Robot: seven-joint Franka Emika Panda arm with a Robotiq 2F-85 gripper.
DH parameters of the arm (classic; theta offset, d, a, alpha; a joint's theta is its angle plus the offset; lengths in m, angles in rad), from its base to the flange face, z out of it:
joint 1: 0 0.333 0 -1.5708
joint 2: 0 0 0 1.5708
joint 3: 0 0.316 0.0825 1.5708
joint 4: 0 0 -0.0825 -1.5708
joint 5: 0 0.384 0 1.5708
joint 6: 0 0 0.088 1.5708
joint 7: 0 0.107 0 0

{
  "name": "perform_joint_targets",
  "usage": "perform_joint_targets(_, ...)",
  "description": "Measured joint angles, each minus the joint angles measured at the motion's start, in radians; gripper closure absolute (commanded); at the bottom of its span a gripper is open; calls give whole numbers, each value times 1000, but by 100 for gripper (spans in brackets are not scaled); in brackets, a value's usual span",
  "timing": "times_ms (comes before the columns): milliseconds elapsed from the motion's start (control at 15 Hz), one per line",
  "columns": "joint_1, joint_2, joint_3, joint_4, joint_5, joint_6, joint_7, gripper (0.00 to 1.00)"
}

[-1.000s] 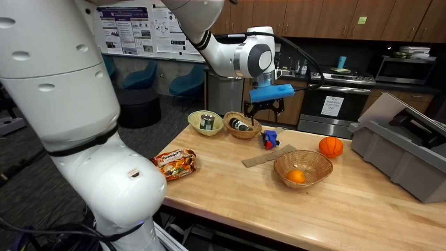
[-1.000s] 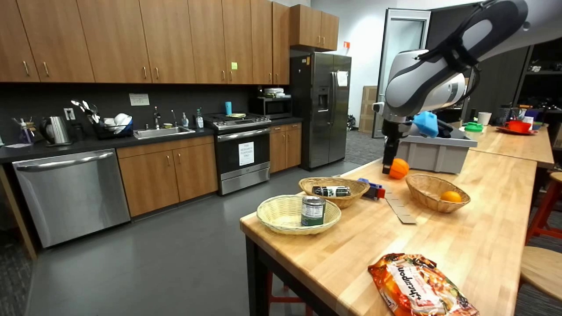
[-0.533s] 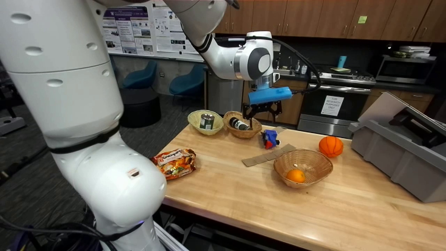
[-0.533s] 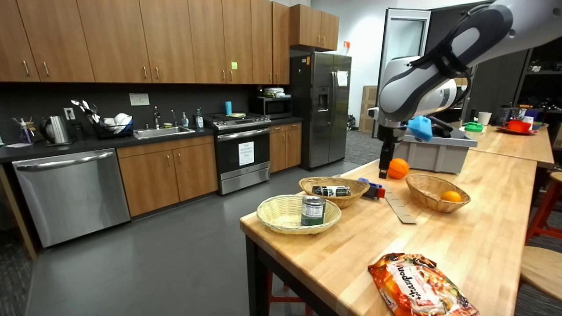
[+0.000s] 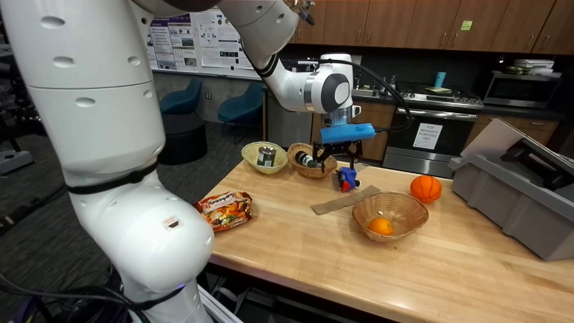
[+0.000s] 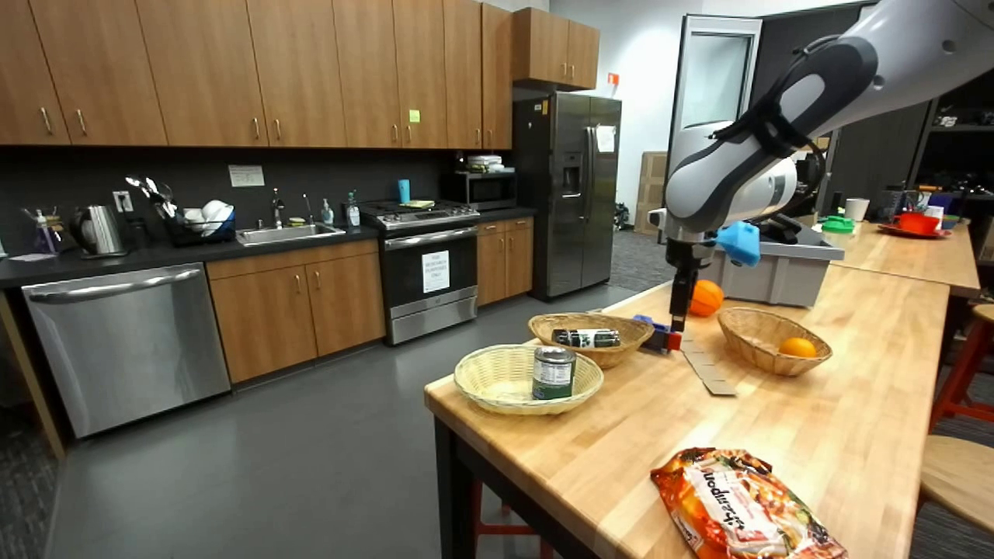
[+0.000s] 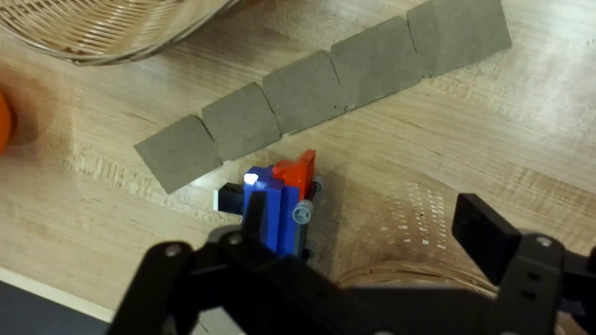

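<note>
My gripper is open and empty, pointing down above the table's far part. It also shows side-on in an exterior view. The nearest thing is a blue and red toy with black parts and grey pegs. In the wrist view the jaws stand wide apart; one finger overlaps the toy, and the other is over bare wood. I cannot tell whether the finger touches the toy. A brown basket with a dark bottle is beside the toy; its rim shows under the gripper in the wrist view.
A pale basket holds a can. A wicker basket holds an orange. A cardboard strip lies by the toy. An orange ball, grey bin and noodle packet are on the table.
My gripper has come down toward the table, close to the blue and red toy. It stays open. The objects on the table have not moved.
</note>
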Motion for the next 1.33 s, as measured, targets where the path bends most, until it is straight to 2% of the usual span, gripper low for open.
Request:
perform_joint_targets(533, -22, 31, -1, 71, -2, 45, 12, 0)
perform_joint_targets(933, -74, 63, -10, 88, -20, 107, -46, 0)
perform_joint_targets(1333, -77, 80, 18, 92, 24, 128, -143, 0)
